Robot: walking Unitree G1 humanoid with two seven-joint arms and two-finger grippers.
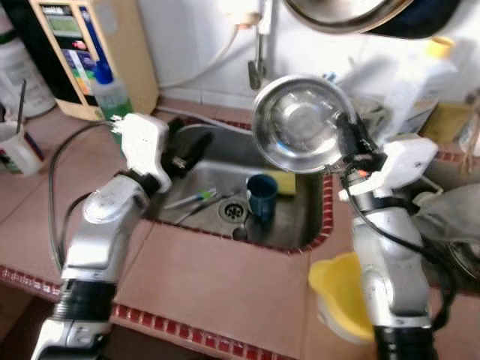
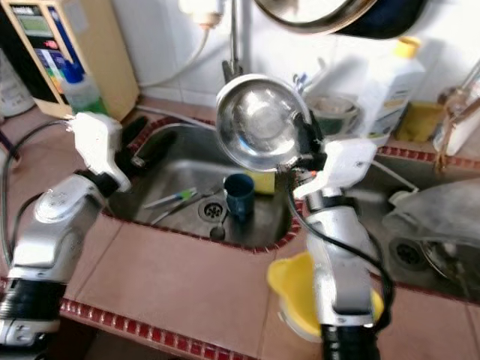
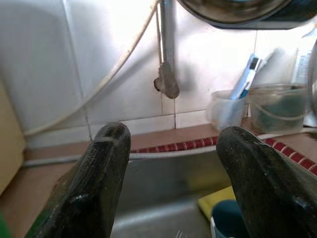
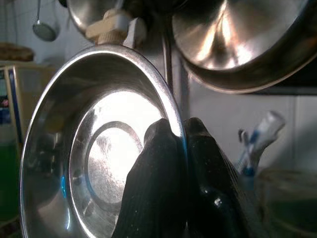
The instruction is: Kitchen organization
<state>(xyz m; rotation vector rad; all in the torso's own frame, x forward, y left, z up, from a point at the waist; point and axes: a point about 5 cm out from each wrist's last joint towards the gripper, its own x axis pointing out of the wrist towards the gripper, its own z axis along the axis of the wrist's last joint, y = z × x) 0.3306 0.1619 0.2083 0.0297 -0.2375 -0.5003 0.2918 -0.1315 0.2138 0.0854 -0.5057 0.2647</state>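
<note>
My right gripper (image 1: 346,139) is shut on the rim of a steel bowl (image 1: 300,123), holding it tilted on edge above the sink (image 1: 307,217); the right wrist view has the bowl (image 4: 94,148) pinched between both fingers (image 4: 158,183). Over the sink's left edge my left gripper (image 1: 184,154) stands open with nothing between its fingers (image 3: 94,183). Down in the basin lie a blue cup (image 1: 262,195), a yellow sponge (image 1: 285,182) and a toothbrush (image 1: 191,199) near the drain.
A tap (image 1: 259,52) rises behind the sink, with pots (image 1: 352,11) hanging above. A yellow bowl (image 1: 341,296) sits on the counter by my right arm. Green soap bottle (image 1: 111,94) and a beige appliance (image 1: 90,52) stand at left, a white bottle (image 1: 420,79) at right.
</note>
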